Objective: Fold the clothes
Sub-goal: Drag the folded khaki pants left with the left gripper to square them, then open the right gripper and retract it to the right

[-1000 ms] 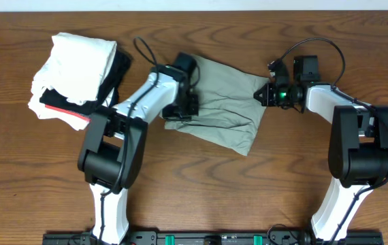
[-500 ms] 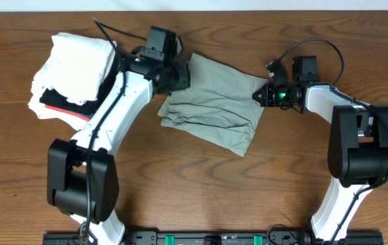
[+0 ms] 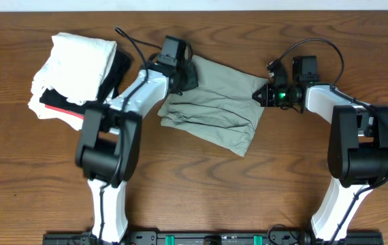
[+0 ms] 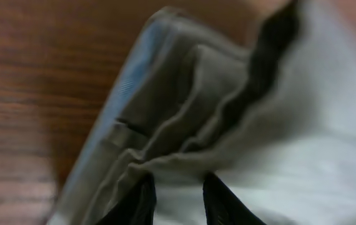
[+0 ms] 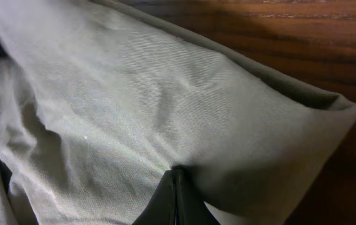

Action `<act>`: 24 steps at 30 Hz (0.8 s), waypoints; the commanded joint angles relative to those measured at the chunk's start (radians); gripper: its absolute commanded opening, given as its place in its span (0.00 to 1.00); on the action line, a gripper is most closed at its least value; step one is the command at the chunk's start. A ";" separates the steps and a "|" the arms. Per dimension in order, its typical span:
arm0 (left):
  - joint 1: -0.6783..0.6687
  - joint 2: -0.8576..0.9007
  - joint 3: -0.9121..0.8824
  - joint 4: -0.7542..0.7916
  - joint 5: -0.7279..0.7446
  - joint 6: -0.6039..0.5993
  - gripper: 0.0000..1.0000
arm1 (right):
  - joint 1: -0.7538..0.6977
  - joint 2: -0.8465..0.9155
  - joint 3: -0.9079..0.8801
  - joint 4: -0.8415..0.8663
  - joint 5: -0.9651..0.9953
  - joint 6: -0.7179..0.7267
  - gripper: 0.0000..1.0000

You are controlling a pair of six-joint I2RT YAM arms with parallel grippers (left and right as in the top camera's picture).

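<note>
A grey-green garment (image 3: 216,109) lies partly folded on the table's middle. My left gripper (image 3: 183,73) is at its far left corner. In the left wrist view the left gripper (image 4: 179,197) has its fingers (image 4: 144,201) apart, with the layered cloth (image 4: 184,112) lying between and under them. My right gripper (image 3: 262,95) is at the garment's right corner. In the right wrist view the right gripper (image 5: 177,174) is shut, pinching a fold of the garment (image 5: 134,94).
A pile of clothes (image 3: 75,64) lies at the far left: white cloth on top, with black and red pieces (image 3: 71,116) under it. Bare wooden table (image 3: 248,197) shows in front of the garment.
My left gripper has moved from the garment's left edge up to its far left corner, and the arm has swung. The garment's left edge has shifted slightly. The right arm has not moved.
</note>
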 commanded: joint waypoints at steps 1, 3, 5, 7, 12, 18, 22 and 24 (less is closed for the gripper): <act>0.020 -0.005 0.003 0.010 -0.060 -0.012 0.29 | -0.001 0.056 -0.023 -0.020 0.106 -0.013 0.01; 0.028 -0.031 0.009 0.006 -0.057 -0.010 0.29 | -0.001 0.056 -0.023 -0.020 0.105 -0.013 0.01; 0.034 -0.077 0.012 0.003 -0.058 0.016 0.29 | -0.001 0.055 -0.023 -0.017 0.105 -0.012 0.03; 0.037 -0.129 0.012 -0.012 -0.058 0.034 0.30 | -0.002 0.052 -0.020 -0.016 0.105 -0.013 0.11; 0.041 -0.241 0.012 -0.117 -0.061 0.124 0.47 | -0.011 -0.017 0.014 -0.076 0.105 -0.014 0.36; 0.041 -0.229 0.008 -0.290 -0.062 0.217 0.76 | -0.013 -0.188 0.049 -0.209 0.114 -0.012 0.68; 0.041 -0.188 0.006 -0.346 -0.061 0.217 0.76 | -0.022 -0.323 0.049 -0.316 0.183 0.000 0.84; 0.040 -0.166 0.006 -0.357 -0.060 0.217 0.76 | -0.027 -0.382 0.049 -0.364 0.207 0.000 0.90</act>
